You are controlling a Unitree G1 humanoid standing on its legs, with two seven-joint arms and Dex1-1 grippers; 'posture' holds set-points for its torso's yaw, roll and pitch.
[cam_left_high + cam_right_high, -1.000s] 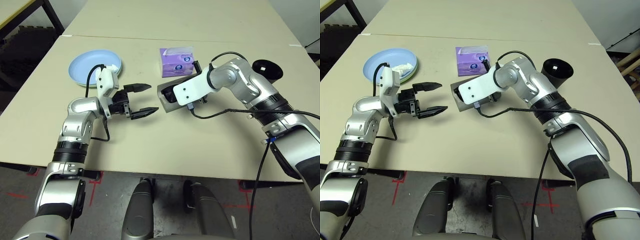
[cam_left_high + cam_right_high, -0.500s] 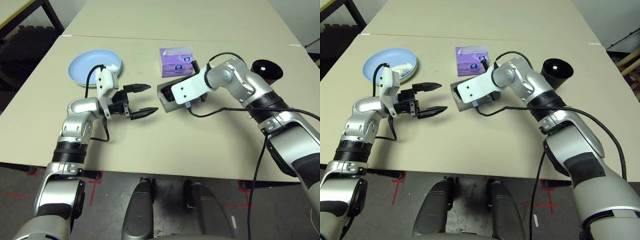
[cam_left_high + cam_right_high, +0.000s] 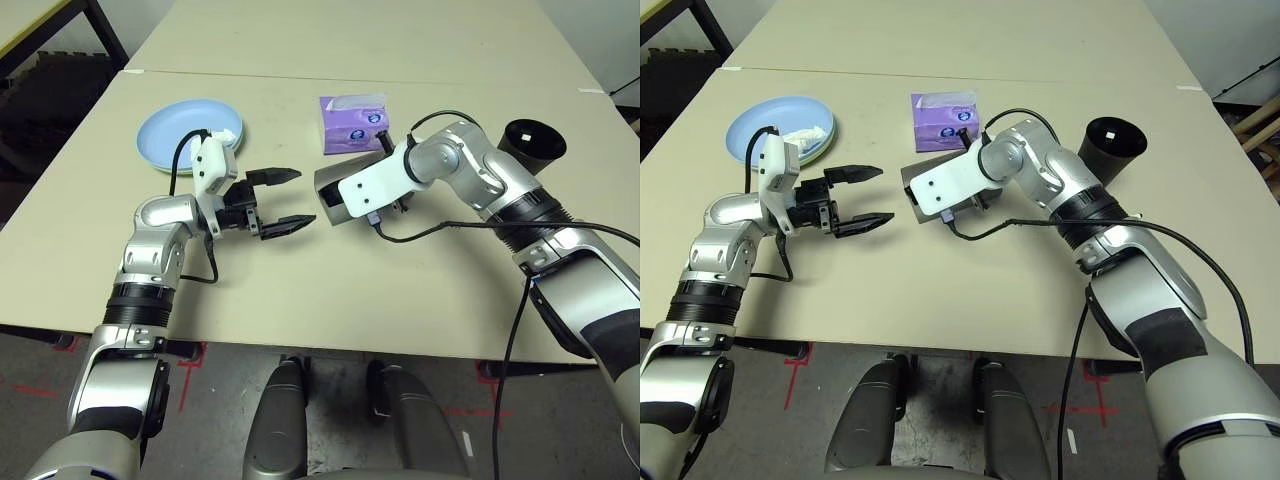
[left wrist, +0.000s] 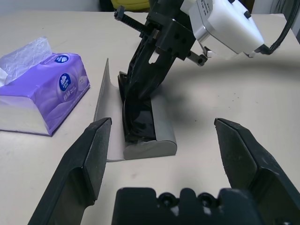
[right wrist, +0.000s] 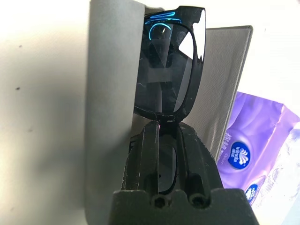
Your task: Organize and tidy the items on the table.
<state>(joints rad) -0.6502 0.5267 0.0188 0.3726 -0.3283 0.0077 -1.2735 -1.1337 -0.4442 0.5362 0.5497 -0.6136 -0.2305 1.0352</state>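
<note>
The right end effector [image 5: 161, 140], clamped on the black sunglasses [image 5: 168, 65], was lowering them into the open grey glasses case [image 4: 140, 136]. The left end effector [image 3: 282, 201] waited beside it, wide open and empty; closing the case was left.

Glossy black plastic sunglasses [image 5: 169, 65]; smooth matt grey glasses case [image 4: 158, 132]; shiny purple film-wrapped tissue box [image 4: 44, 91]; matt beige table [image 3: 330, 290].

Red tape marks [image 3: 190, 375] on the grey floor [image 3: 40, 370]; dark mat [image 3: 45, 95] beyond.

Beige table [image 3: 330, 290], light blue plate [image 3: 175, 130], purple tissue box [image 3: 352, 124], grey glasses case [image 4: 159, 133], black cup [image 3: 533, 140]
</note>
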